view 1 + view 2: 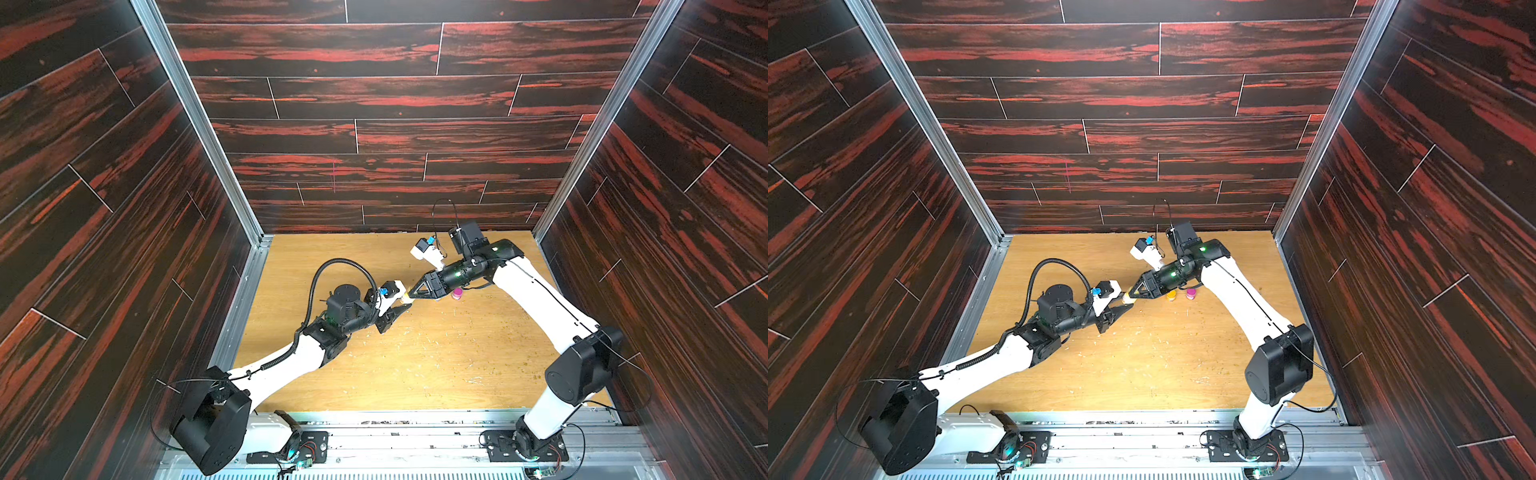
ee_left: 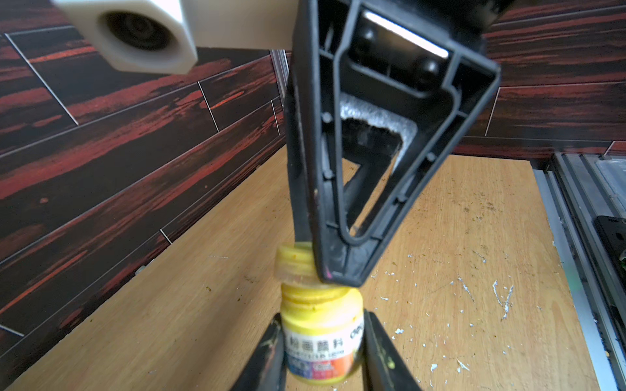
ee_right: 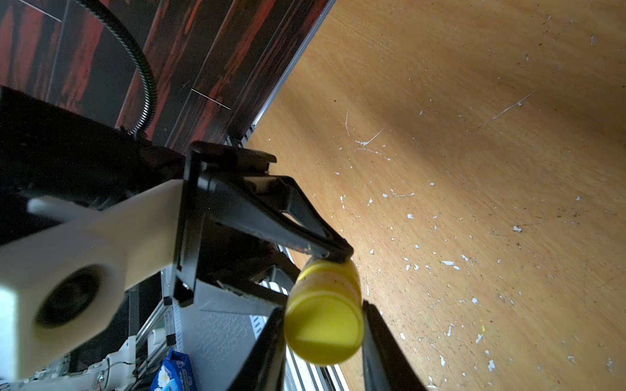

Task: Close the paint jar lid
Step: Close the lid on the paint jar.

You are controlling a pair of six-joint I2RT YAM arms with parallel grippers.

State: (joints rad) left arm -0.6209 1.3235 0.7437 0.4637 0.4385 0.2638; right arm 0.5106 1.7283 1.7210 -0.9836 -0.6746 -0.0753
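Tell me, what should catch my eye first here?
Over the middle of the scratched wooden table, the left hand grips a small yellow plastic paint jar. The right hand holds its round yellow lid at the jar's mouth. Nearby stand a tiny orange pot and a pink pot.

We are looking into a robotics lab work cell. It is a boxed enclosure whose walls are panels printed with dark red wood grain, framed by bare aluminium posts. The left arm and right arm are bolted to a metal rail with exposed wiring, at the edge of a scratched, paint-flecked wooden table.
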